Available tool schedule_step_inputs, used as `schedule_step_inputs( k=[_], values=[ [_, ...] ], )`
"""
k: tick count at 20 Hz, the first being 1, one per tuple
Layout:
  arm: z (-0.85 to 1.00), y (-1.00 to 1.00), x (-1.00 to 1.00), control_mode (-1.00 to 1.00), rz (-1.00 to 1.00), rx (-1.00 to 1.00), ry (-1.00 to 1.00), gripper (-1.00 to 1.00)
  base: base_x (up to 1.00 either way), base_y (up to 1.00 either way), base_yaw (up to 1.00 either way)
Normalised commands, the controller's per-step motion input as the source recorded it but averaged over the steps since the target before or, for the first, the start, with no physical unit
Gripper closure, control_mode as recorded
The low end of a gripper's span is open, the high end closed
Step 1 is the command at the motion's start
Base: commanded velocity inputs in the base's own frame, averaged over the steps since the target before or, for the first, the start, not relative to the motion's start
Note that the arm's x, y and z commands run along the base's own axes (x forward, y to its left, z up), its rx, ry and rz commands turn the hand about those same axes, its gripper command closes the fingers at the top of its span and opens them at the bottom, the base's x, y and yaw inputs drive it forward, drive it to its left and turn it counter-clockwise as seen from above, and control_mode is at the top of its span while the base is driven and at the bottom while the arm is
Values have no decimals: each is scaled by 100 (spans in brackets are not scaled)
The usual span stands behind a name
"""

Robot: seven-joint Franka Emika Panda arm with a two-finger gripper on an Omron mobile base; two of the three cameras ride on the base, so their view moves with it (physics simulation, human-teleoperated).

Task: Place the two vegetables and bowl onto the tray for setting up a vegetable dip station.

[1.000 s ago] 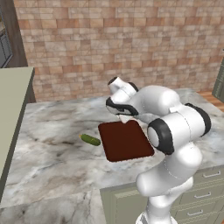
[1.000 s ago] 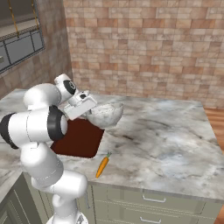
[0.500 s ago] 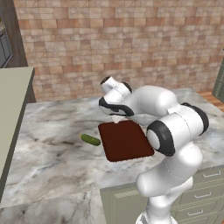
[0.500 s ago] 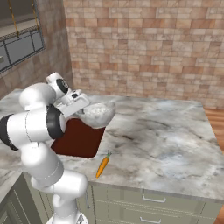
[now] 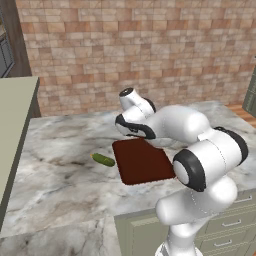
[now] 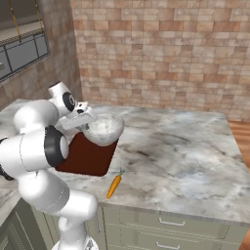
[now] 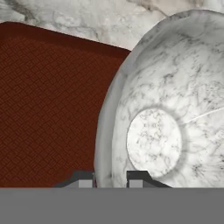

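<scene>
A: Listing tool (image 7: 111, 176): clamped on the rim of the bowl (image 6: 104, 129), lifted above the far right corner of the tray (image 6: 88, 158).
B: Tray?
A: Flat on the marble bench (image 6: 185, 151), bare.
B: Vegetables?
A: Cucumber (image 5: 103, 159) on the bench just left of the tray; carrot (image 6: 114, 185) near the bench's front edge, right of the tray.

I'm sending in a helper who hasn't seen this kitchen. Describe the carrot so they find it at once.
Start at the marble counter below the brick wall, then find the dark reddish-brown tray near its front edge. The carrot lies on the marble just beside the tray's front corner, close to the counter's edge: slim, orange, green-tipped, the only orange thing there.
</scene>
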Motion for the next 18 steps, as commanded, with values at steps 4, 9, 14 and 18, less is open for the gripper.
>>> schedule_step_inputs(
  k=[4,9,14,18],
  values=[
    [0,26,5,-100,0,5,-10,100,0,0,0],
    [0,22,13,-100,0,0,-2,100,0,0,0],
    [-1,24,7,-100,0,2,1,100,0,0,0],
    [-6,22,13,-100,0,3,2,100,0,0,0]
  ],
)
